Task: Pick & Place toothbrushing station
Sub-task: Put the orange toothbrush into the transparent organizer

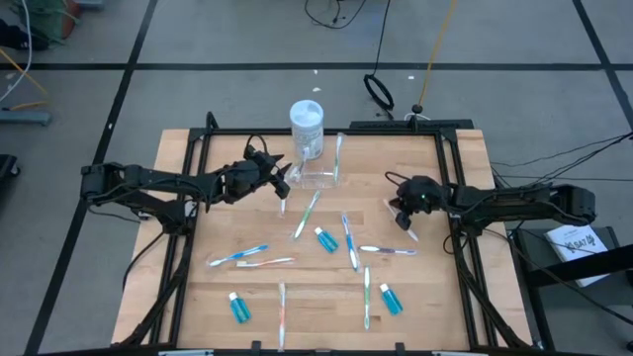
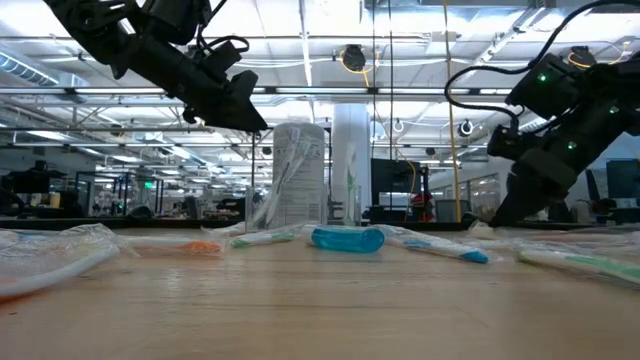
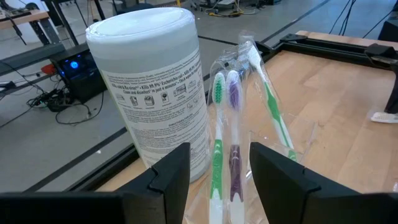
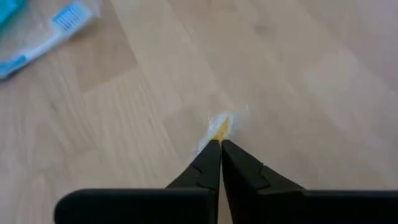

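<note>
The toothbrushing station (image 1: 318,178), a small clear holder, stands at the table's far middle beside a white lidded jar (image 1: 307,121). Wrapped toothbrushes, a green one (image 3: 217,118) and a purple one (image 3: 234,118), stand upright in front of my left gripper (image 3: 221,180). That gripper hovers open just left of the holder (image 1: 282,186), above the table, and I cannot tell whether it touches the wraps. At the table's right my right gripper (image 1: 406,222) is down at the wood, shut on a clear-wrapped toothbrush with an orange end (image 4: 219,126). My right gripper pinches the end of the crinkled clear wrap with the orange part (image 4: 217,130) between its two fingertips. The fingers come slanting down from the table's right side. The wrapped piece lies on the wooden tabletop; its remaining length sticks out past the gripper toward the near right.
Several wrapped toothbrushes (image 1: 237,255) (image 1: 349,239) and blue tubes (image 1: 326,238) (image 1: 238,309) (image 1: 391,299) lie scattered over the table's middle and near half. Black frame rails (image 1: 450,198) run along both sides.
</note>
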